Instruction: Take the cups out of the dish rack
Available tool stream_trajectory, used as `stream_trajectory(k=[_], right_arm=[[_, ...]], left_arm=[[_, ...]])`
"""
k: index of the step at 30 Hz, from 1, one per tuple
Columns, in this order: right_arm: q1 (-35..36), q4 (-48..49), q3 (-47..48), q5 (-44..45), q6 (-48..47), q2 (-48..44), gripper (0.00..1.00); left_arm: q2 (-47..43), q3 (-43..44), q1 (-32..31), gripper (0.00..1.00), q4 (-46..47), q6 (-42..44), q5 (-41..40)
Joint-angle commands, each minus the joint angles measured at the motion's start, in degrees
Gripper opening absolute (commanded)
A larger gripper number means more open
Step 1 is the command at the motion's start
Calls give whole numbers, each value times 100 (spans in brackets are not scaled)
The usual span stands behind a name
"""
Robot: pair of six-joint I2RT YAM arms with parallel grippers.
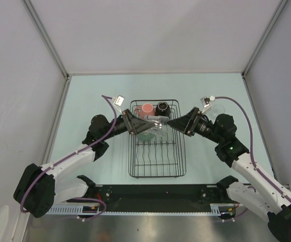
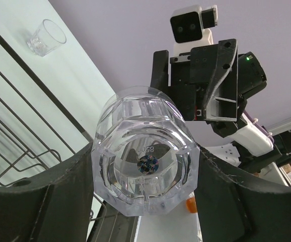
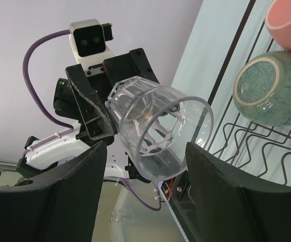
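My left gripper (image 1: pixel 146 124) is shut on a clear glass tumbler (image 1: pixel 156 122) and holds it on its side above the black wire dish rack (image 1: pixel 158 174). In the left wrist view the tumbler's thick base (image 2: pixel 144 174) sits between my left gripper's (image 2: pixel 145 201) dark jaws. My right gripper (image 1: pixel 173 124) is open and faces the tumbler's mouth; in the right wrist view the rim (image 3: pixel 165 133) lies between my right gripper's (image 3: pixel 145 176) spread jaws. A pink mug (image 1: pixel 147 109), a black cup (image 1: pixel 162 108) and a pale-green cup (image 3: pixel 271 93) stay in the rack's far end.
Another clear tumbler (image 1: pixel 217 107) stands on the pale table right of the rack; it also shows in the left wrist view (image 2: pixel 47 38). The rack's near half holds only bars and tines (image 3: pixel 251 136). Grey walls close in the table on three sides.
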Motion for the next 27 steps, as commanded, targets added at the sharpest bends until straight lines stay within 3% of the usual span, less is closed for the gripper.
stream_trajectory(k=[1,8,14,18,21,27], right_arm=[[106,724,132,21,72,275,68],[360,1199,387,56,72,865,61],[492,1568,440,118,160,1199,26],[563,1682,449,100,212,1278,18],[616,1762,440,74,256,1331,0],[695,1613,440,73,169,1209,0]], left_arm=[[-64,222,24,0,376,75,129],[-99,196,24,0,385,22,217],[-178,134,24,0,306,48,235],[-204,82,24,0,297,40,235],[-187,64,24,0,323,22,226],[-160,116,32,0,-69,57,165]])
